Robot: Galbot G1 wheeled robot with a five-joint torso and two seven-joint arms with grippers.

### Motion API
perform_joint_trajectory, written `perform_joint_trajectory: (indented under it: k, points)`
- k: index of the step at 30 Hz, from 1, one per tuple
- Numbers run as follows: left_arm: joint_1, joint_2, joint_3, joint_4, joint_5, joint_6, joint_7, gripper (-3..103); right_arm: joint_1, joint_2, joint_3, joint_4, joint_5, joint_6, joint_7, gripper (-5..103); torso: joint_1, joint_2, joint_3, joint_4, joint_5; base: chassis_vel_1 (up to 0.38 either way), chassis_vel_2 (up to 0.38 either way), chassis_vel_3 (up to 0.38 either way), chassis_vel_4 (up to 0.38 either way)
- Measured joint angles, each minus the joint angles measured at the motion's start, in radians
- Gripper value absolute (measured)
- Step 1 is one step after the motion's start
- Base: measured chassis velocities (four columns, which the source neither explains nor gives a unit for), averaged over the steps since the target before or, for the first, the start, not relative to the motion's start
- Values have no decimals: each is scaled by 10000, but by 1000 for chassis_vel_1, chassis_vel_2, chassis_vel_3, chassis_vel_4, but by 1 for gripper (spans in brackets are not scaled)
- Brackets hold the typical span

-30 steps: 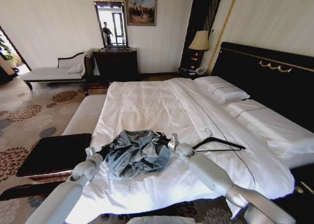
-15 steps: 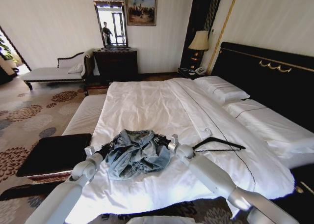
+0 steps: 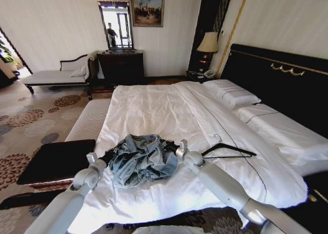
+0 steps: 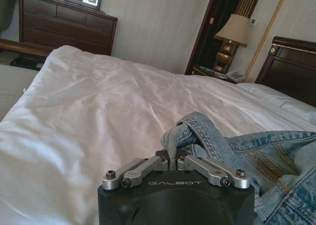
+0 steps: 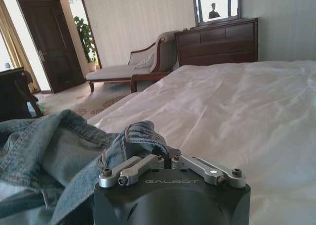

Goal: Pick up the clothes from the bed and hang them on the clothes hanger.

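- Bed (image 3: 154,108): white sheet, wide and bare beyond both grippers up toward the pillows (image 3: 233,95) and black headboard (image 3: 287,80); its near side edge lies just behind the grippers, on the robot's side, with patterned carpet (image 3: 31,121) below.
- Bench (image 3: 56,159): dark, low, outboard of the left gripper, beside the bed's left edge; a pale padded bench sits just past it along the same edge.
- Clothes (image 3: 143,159): light-blue denim jacket, bunched in a heap on the sheet, lying between the two grippers near the foot of the bed.
- Left gripper (image 3: 110,156): at the jacket's left edge, low over the sheet. In the left wrist view the gripper (image 4: 174,162) has its fingers drawn together on a folded seam of denim (image 4: 207,136) that rises from between them; the rest of the jacket spreads off to the inboard side.
- Right gripper (image 3: 170,147): at the jacket's right edge, facing the left one across the heap. In the right wrist view the gripper (image 5: 165,157) is closed on a hem fold (image 5: 143,136) standing up between its fingers, with jacket cloth draping away inboard.
- Clothes hanger (image 3: 228,151): black, triangular, silver hook, flat on the sheet just outboard of the right gripper, apart from the jacket and touched by neither gripper.
- Open sheet beyond the right gripper in the right wrist view, with a dresser (image 5: 217,40) and chaise (image 5: 128,67) well past the bed's far edge.
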Motion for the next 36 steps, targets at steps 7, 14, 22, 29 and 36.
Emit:
perform_joint_trajectory:
  k: [7,14,22,29,36]
  points:
    - [65,578,-525,-1021,-433,60,-312,3,-20,-182,517,1405,677,-290,796,1,0,-1,0,0,0,0,0,0,0]
    - [-11,1364,-1140,-1938,-1015,146,-623,3,424,-384,1069,2312,1357,-599,1405,1,1,-1,0,2,0,0,0,0,0]
    - [30,1868,-1503,-2577,-1324,208,-825,3,957,-654,1177,2881,1681,-953,1657,1,0,-1,0,-1,1,0,0,0,0]
    - [936,1410,-1667,-2546,-773,159,-713,3,762,-210,164,2496,1025,-995,1582,1,0,0,-1,0,-1,0,0,0,0]
    - [1781,706,-1882,-2430,-387,39,-551,3,613,905,-1482,1364,-627,-935,1387,1,-1,0,0,3,-1,0,0,0,0]
